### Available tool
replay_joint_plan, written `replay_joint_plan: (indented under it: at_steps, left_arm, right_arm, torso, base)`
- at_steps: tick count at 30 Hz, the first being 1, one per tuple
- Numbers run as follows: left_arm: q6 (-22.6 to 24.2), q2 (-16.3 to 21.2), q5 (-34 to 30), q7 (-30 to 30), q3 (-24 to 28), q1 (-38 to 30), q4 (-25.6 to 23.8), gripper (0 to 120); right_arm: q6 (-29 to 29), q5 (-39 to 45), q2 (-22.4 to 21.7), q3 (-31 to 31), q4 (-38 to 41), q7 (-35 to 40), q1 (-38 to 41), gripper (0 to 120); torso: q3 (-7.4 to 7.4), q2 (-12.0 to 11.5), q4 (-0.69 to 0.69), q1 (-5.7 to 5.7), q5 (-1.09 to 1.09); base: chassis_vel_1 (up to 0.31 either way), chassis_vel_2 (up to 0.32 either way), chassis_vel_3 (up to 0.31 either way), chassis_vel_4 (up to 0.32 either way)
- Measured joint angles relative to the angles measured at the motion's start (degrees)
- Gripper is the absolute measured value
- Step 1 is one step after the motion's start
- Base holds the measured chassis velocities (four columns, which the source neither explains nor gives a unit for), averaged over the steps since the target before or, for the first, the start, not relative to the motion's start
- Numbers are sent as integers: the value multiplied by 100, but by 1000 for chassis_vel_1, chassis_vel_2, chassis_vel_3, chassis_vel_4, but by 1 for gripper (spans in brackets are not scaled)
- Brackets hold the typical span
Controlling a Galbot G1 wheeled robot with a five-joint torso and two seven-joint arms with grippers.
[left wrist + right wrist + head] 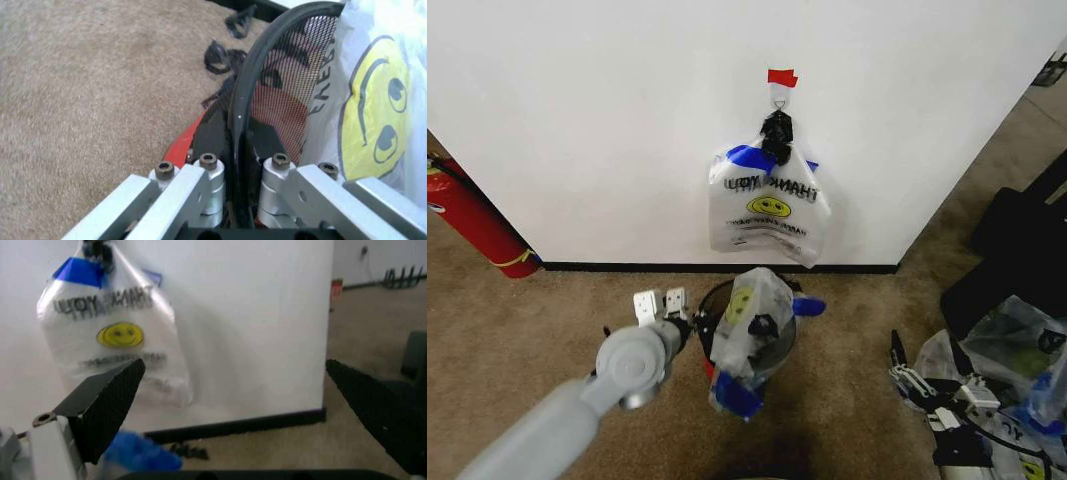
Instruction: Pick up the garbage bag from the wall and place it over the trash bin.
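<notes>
- The garbage bag (752,335) lies draped over the trash bin (712,300) on the carpet just in front of the wall (607,120); its smiley face points up and to the robot's left, one blue handle sticks out toward the right and another hangs down the near side of the bin.
- From the left wrist the bag (373,100) covers the far part of the bin's mesh, while the nearer stretch of the black rim (250,95) stands bare.
- The left gripper (660,305) sits at the bin's left edge; its jaws are narrow and straddle the rim, one black pad (212,137) outside and the other inside the mesh; I cannot tell for sure whether they press on it.
- The right gripper (240,400) is raised and faces the wall, its jaws wide apart and holding nothing.
- On the wall an identical bag (769,205) hangs from a black clip (777,130) on a small metal hook (779,95), under a piece of red tape (782,77).
- A red fire extinguisher (472,220) leans at the far left by the black baseboard (627,267).
</notes>
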Motion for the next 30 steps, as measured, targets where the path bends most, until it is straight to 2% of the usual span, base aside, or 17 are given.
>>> replay_joint_plan:
  at_steps: [2, 8, 18, 24, 29, 30]
  left_arm:
    - [-170, -106, 45, -38, -156, 188, -24, 3]
    - [-281, -415, 244, -20, -410, 441, 45, 3]
    - [-235, -603, 522, 131, -298, 533, 234, 3]
    - [-165, -616, 605, 158, -373, 564, 157, 20]
    - [91, -428, 794, 260, -576, 592, -115, 41]
    - [91, -428, 794, 260, -576, 592, -115, 41]
  right_arm:
    - [-329, -38, -29, -179, 141, 199, 2, 100]
    - [-705, -358, -99, -397, 215, 565, 102, 100]
    - [-1209, -478, -234, -624, 389, 996, 139, 100]
    - [-1419, -514, -286, -707, 405, 1169, 209, 100]
    - [-1429, -536, -303, -735, 256, 1188, 275, 100]
    - [-1429, -536, -303, -735, 256, 1188, 275, 100]
  torso:
    - [0, 0, 0, 0, 0]
    - [0, 0, 0, 0, 0]
    - [0, 0, 0, 0, 1]
    - [0, 0, 0, 0, -1]
    - [0, 0, 0, 0, 1]
    - [0, 0, 0, 0, 1]
  base:
    - [0, 0, 0, 0]
    - [0, 0, 0, 0]
    - [0, 0, 0, 0]
    - [0, 0, 0, 0]
    - [0, 0, 0, 0]
    - [0, 0, 0, 0]
